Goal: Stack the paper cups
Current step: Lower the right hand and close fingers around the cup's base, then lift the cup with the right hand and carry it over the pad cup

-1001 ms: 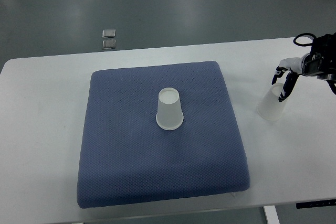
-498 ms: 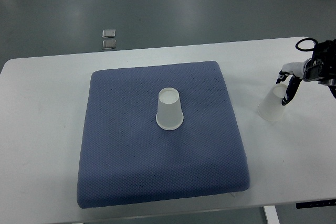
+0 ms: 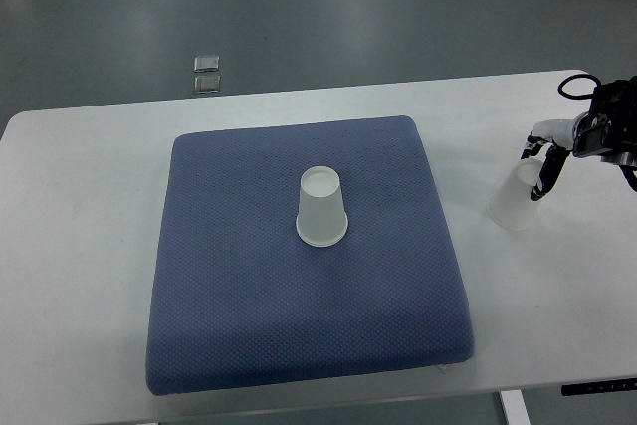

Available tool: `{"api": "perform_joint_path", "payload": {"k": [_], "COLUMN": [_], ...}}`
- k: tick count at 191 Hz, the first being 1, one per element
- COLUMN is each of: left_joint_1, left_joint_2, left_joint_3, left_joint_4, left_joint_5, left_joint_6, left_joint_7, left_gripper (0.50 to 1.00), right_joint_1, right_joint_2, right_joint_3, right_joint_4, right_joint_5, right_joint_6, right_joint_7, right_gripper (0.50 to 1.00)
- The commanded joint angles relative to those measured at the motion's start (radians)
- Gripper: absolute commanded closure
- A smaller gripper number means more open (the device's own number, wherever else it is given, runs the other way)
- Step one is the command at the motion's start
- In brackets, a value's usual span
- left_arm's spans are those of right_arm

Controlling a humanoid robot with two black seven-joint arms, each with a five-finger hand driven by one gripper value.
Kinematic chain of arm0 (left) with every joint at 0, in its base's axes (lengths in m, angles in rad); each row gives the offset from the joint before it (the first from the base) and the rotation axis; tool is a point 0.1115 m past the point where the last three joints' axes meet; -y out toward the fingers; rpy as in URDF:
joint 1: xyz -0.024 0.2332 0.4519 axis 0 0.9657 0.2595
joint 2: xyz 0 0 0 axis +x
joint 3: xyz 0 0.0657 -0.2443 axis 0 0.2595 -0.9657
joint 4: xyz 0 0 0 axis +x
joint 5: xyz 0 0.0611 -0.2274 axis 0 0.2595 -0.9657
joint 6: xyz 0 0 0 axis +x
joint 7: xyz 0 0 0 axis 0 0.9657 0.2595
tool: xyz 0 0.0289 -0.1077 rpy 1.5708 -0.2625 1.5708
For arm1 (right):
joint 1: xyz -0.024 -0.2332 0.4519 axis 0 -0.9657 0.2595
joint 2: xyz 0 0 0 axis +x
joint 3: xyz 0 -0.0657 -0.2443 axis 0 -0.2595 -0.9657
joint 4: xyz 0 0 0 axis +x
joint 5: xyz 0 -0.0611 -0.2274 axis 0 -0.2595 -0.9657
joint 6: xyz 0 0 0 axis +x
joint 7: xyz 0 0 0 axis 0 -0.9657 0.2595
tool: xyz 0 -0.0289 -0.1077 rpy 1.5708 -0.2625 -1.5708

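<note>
White opaque cup (image 3: 321, 208) on a blue bumpy mat (image 3: 309, 256), white table (image 3: 80, 246), another pale cup (image 3: 516, 198), black and white right hand (image 3: 550, 151), grey floor (image 3: 299, 7)

right hand (image 3: 545, 158) gripping cup (image 3: 517, 198), white table (image 3: 80, 236)

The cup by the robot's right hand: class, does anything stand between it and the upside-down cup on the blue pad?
Nothing visible does. The right hand is at the cup on the white table; only bare tabletop and blue pad lie between it and the upside-down cup.
</note>
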Motion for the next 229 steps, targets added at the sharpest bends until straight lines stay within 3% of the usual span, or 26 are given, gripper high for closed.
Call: {"api": "perform_joint_path", "payload": {"k": [1, 15, 33, 49, 88, 132, 192, 229], "left_joint_1": [0.0, 0.0, 0.0, 0.0, -0.002, -0.005, -0.008, -0.008], "left_joint_2": [0.0, 0.0, 0.0, 0.0, 0.0, 0.0, 0.0, 0.0], "left_joint_3": [-0.002, 0.0, 0.001, 0.002, 0.002, 0.002, 0.002, 0.002], "left_joint_4": [0.001, 0.001, 0.0, 0.0, -0.003, -0.011, -0.014, -0.014], "left_joint_5": [0.0, 0.0, 0.0, 0.0, 0.0, 0.001, 0.006, 0.006], "left_joint_6": [0.001, 0.001, 0.001, 0.001, -0.001, -0.001, -0.003, -0.001], "left_joint_7": [0.0, 0.0, 0.0, 0.0, 0.0, 0.0, 0.0, 0.0], "left_gripper": [0.5, 0.5, 0.5, 0.5, 0.5, 0.5, 0.5, 0.5], "right_joint_1": [0.001, 0.002, 0.004, 0.012, 0.099, 0.329, 0.694, 0.843], "right_joint_2": [0.0, 0.0, 0.0, -0.002, -0.005, -0.005, 0.0, 0.015], "right_joint_3": [0.002, 0.0, 0.0, 0.0, -0.012, -0.013, -0.001, 0.0], "right_joint_4": [0.0, 0.0, 0.0, 0.0, 0.009, 0.048, 0.052, 0.1], "right_joint_5": [0.0, -0.002, -0.003, -0.006, -0.026, -0.072, -0.192, -0.21], "right_joint_6": [0.0, 0.0, -0.003, -0.002, 0.041, 0.181, 0.477, 0.532], "right_joint_7": [0.001, 0.001, 0.004, 0.004, 0.005, 0.002, 0.001, 0.002], "right_gripper": [0.638, 0.681, 0.818, 0.877, 0.877, 0.871, 0.867, 0.861]}}
